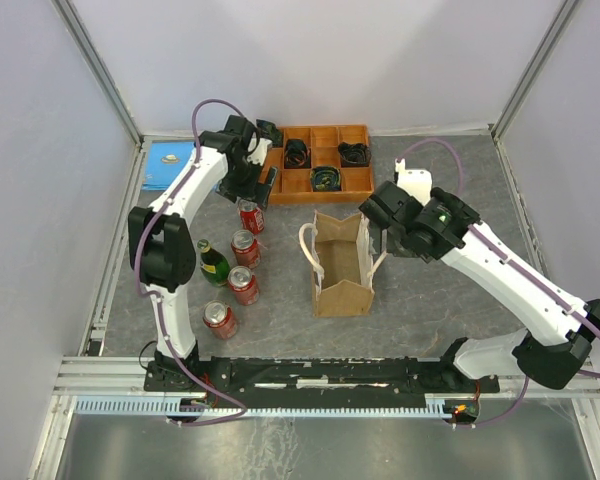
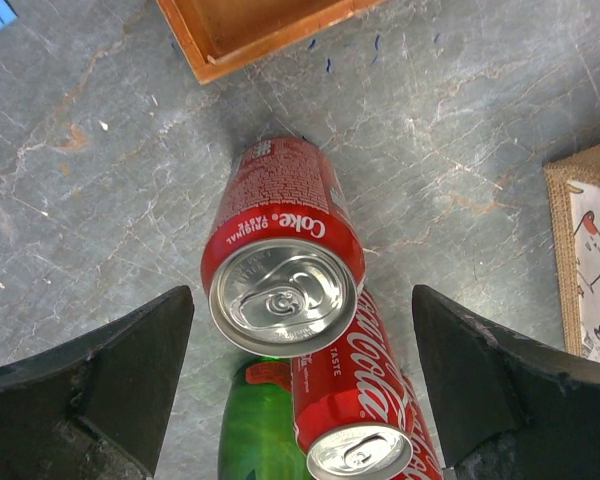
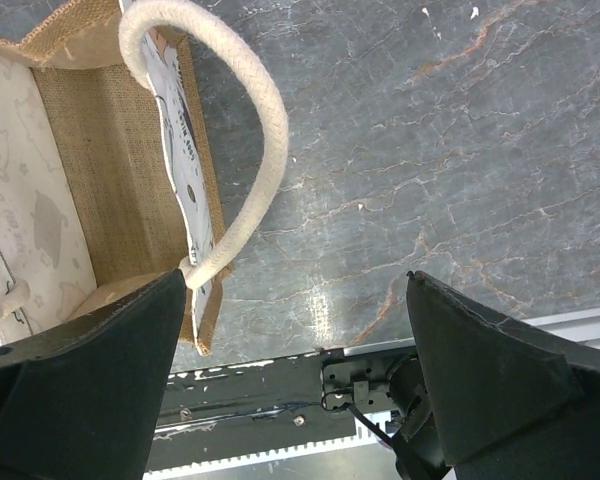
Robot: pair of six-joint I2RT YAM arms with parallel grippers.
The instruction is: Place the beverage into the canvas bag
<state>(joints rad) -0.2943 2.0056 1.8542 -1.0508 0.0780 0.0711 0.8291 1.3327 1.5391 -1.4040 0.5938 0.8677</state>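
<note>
The canvas bag (image 1: 342,297) stands open; the Coke can (image 2: 283,250) stands left of the bag, not inside; the left gripper (image 1: 258,190) hangs over that can, fingers spread wide; the right gripper (image 1: 373,228) is just beside the bag's right rope handle (image 3: 260,120), spread wide too.

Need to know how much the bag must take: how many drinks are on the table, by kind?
Red cans: 4
Green bottles: 1
Total: 5 drinks
</note>
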